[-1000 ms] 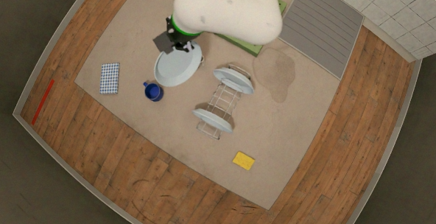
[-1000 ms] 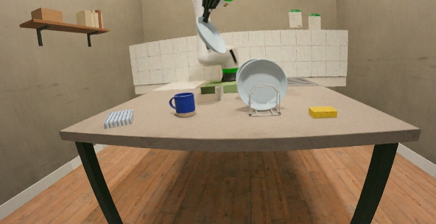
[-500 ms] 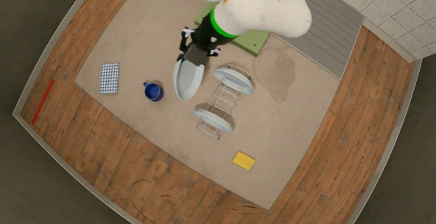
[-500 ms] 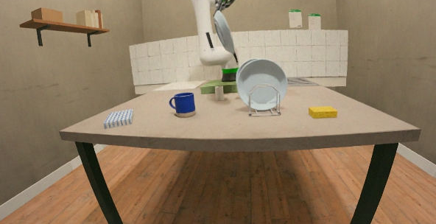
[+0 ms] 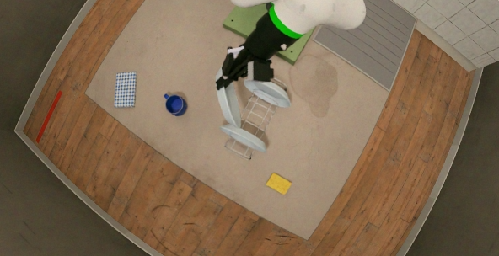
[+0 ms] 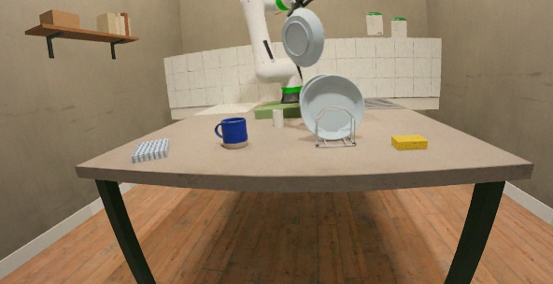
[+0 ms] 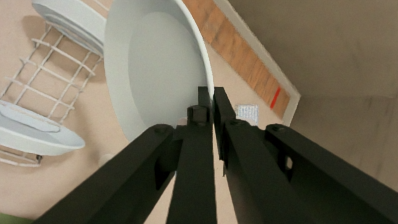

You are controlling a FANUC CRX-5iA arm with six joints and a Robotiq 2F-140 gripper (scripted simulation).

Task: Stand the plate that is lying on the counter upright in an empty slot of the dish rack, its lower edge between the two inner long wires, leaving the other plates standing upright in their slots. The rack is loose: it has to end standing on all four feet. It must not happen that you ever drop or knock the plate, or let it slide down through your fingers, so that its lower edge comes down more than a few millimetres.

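My gripper [image 5: 221, 82] [image 6: 294, 11] [image 7: 210, 102] is shut on the rim of a pale blue plate [image 5: 228, 104] [image 6: 309, 37] [image 7: 162, 65]. The plate hangs steeply below the fingers, somewhat tilted, high above the counter. In the exterior view its lower edge is above the standing plates. In the top view it shows to the left of the wire dish rack [image 5: 250, 158] [image 6: 335, 146], turned at an angle to the rack's plates. One plate [image 5: 244, 139] [image 6: 337, 103] [image 7: 75, 20] stands near the rack's front end, another [image 5: 268, 94] [image 7: 35, 131] at its end nearer the arm's base. Bare wires show between them.
A blue mug [image 5: 175, 104] [image 6: 234, 131] stands left of the rack. A small white cup [image 6: 278, 118] stands behind, between mug and rack. A yellow sponge [image 5: 279, 184] [image 6: 409, 142] lies front right, a checked cloth [image 5: 126, 89] [image 6: 150, 149] at the left. The green base plate [image 5: 241, 22] is at the back.
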